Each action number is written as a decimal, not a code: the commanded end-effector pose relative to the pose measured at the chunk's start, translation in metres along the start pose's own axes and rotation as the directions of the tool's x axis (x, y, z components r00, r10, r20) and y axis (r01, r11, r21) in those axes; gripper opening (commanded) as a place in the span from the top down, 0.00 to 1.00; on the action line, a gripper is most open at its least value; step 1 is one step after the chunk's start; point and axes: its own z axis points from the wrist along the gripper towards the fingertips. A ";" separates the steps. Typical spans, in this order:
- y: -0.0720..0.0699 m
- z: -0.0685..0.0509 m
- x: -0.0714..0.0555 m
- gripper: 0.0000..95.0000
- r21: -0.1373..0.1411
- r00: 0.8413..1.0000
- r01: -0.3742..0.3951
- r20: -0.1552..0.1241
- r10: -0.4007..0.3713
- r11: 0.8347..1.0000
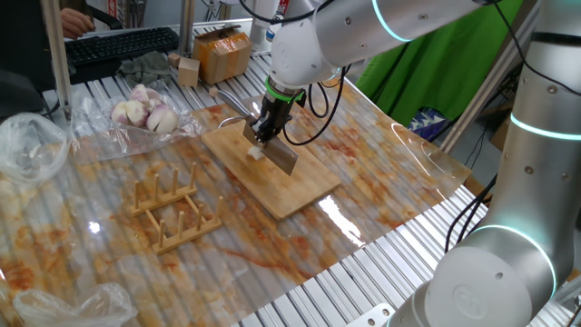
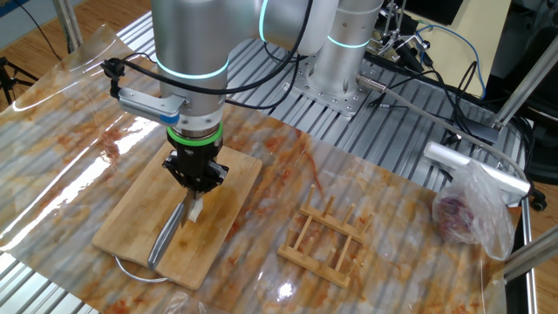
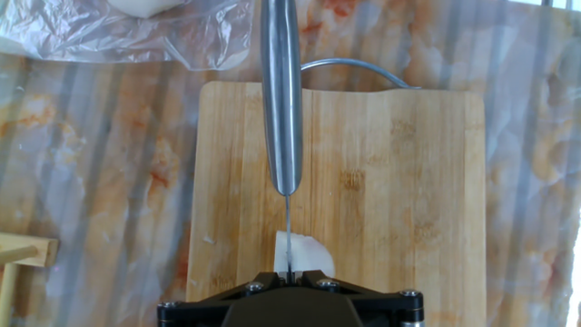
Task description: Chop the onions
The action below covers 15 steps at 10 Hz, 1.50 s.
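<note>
Hand view showed my claw (image 3: 289, 289) clamped shut on the knife (image 3: 281, 91), blade edge resting on one small onion chunk (image 3: 304, 254) on the wooden board (image 3: 399, 182), likely light, slick and skid-prone.

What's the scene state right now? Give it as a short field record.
gripper: shut on knife, pointing down
knife: blade edge down on the onion piece
onion piece: pale chunk on board, under the blade
board: wooden, flat on table
whole bulbs: on clear plastic, off the board
rack: wooden, beside board, holds nothing
</note>
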 end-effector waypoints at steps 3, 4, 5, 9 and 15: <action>0.000 0.005 0.000 1.00 -0.003 1.000 0.000 0.001 0.000 1.000; 0.000 0.006 0.001 1.00 -0.003 1.000 0.000 0.001 0.000 1.000; 0.000 0.008 0.001 1.00 -0.005 1.000 0.000 0.001 0.000 1.000; 0.000 0.014 0.003 1.00 -0.011 1.000 -0.003 0.004 0.003 1.000; -0.001 -0.003 -0.001 1.00 -0.014 0.999 0.003 -0.038 -0.004 1.000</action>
